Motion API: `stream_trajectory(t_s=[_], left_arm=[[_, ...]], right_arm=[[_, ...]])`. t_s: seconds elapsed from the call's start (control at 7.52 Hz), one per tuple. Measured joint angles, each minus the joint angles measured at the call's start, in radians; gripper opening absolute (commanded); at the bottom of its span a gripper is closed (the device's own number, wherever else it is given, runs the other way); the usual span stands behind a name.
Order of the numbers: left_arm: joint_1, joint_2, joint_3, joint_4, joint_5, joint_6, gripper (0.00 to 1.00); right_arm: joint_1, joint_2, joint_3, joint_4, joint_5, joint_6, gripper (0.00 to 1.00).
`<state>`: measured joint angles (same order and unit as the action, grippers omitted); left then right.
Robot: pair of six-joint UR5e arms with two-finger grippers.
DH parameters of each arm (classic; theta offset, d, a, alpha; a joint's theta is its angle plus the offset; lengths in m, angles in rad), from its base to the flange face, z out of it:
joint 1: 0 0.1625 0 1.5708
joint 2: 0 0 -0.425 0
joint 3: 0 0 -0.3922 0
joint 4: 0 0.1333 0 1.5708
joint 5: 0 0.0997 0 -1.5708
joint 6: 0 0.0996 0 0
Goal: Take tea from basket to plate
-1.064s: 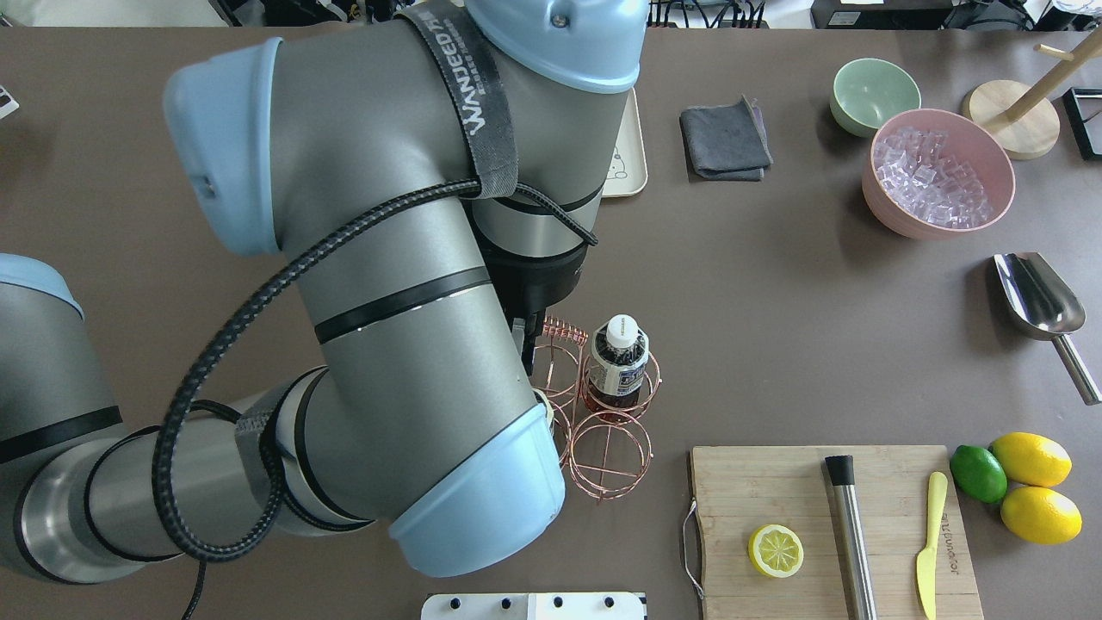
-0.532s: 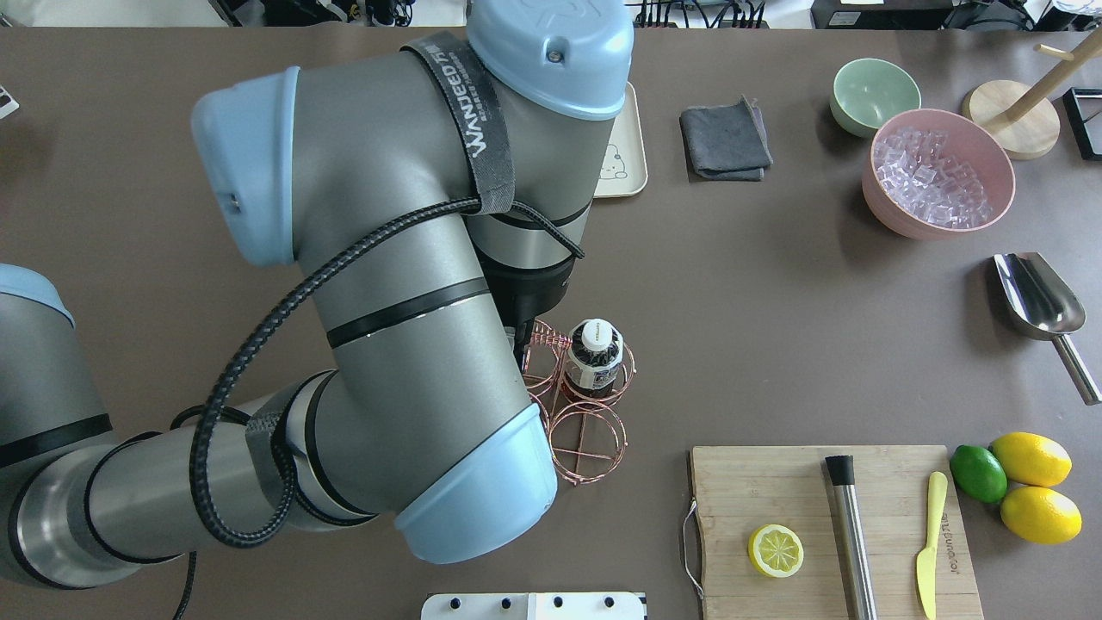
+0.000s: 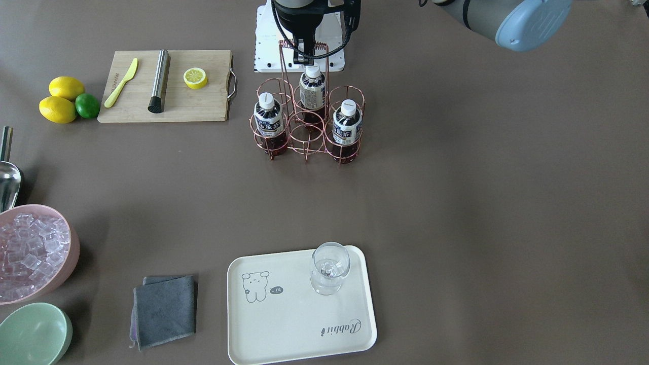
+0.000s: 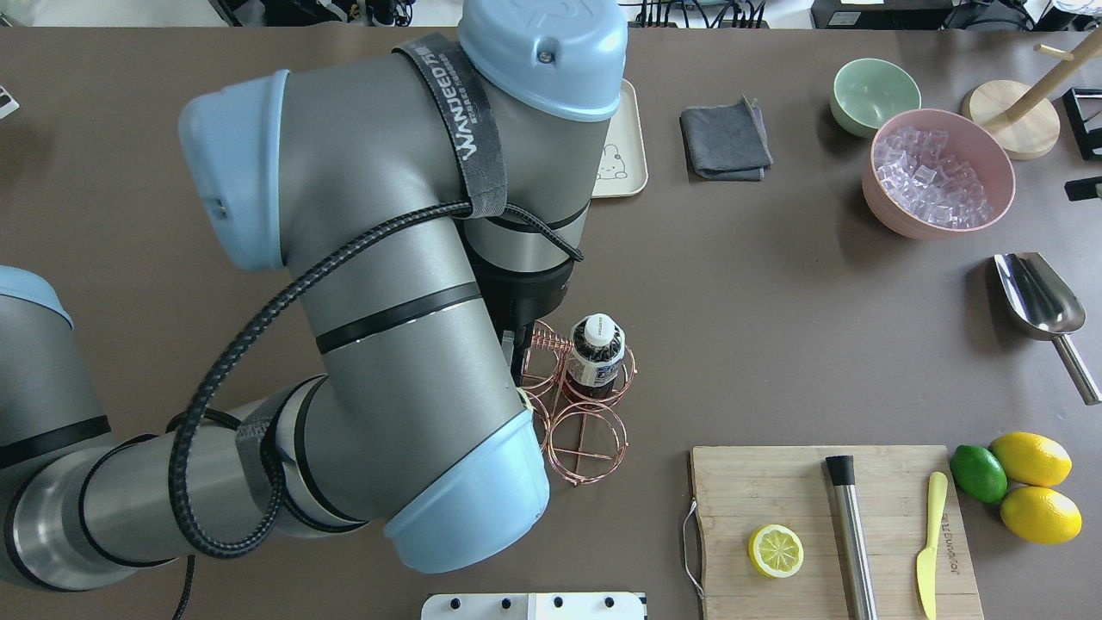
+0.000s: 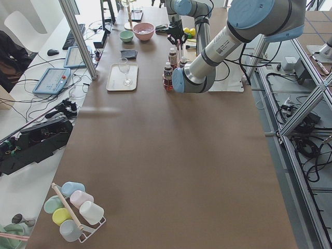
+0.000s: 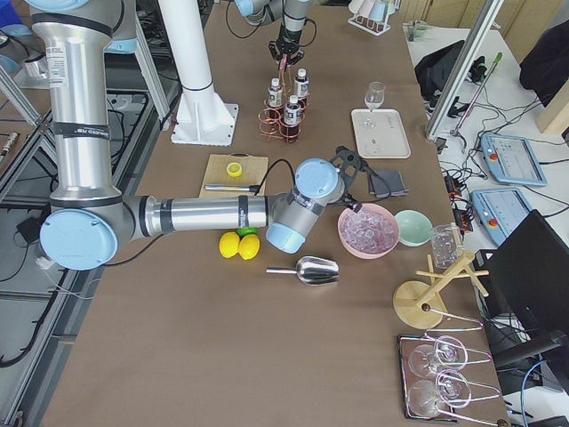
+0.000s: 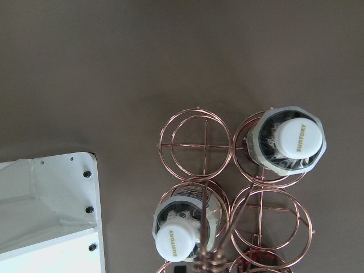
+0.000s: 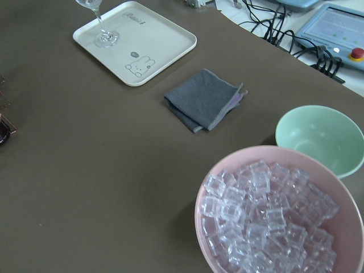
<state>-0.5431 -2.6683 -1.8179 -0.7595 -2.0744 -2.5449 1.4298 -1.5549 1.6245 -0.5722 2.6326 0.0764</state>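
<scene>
Front-facing view, left to right. Right gripper [image 6: 349, 173] near the pink ice bowl [image 3: 74, 248]: its fingers are spread. Basket [image 3: 305, 142] carries three upright bottles of tea [image 3: 267, 120] in its rings; left gripper [image 3: 305, 53] pinches its wire handle. Plate [image 3: 294, 314], nearer the camera, bears a glass [image 3: 330, 268].

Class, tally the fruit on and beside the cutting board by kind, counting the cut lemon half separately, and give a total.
Whole lemons: 2
Lemon half: 1
Lime: 1
Total: 4
</scene>
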Motion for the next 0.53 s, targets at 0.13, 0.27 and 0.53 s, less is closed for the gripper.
stream_trajectory(t_s=[0.13,0.27,0.53], left_arm=[[0.000,0.000,-0.012,0.001,0.000,0.000,0.00],[0.000,0.000,-0.021,0.003,0.000,0.000,0.00],[0.000,0.000,-0.027,0.003,0.000,0.000,0.00]], right_arm=[[-0.033,0.057,0.003,0.021,-0.002,0.042,0.99],[-0.064,0.093,0.007,0.044,-0.015,0.101,0.99],[-0.154,0.126,0.008,0.137,-0.110,0.290,0.99]])
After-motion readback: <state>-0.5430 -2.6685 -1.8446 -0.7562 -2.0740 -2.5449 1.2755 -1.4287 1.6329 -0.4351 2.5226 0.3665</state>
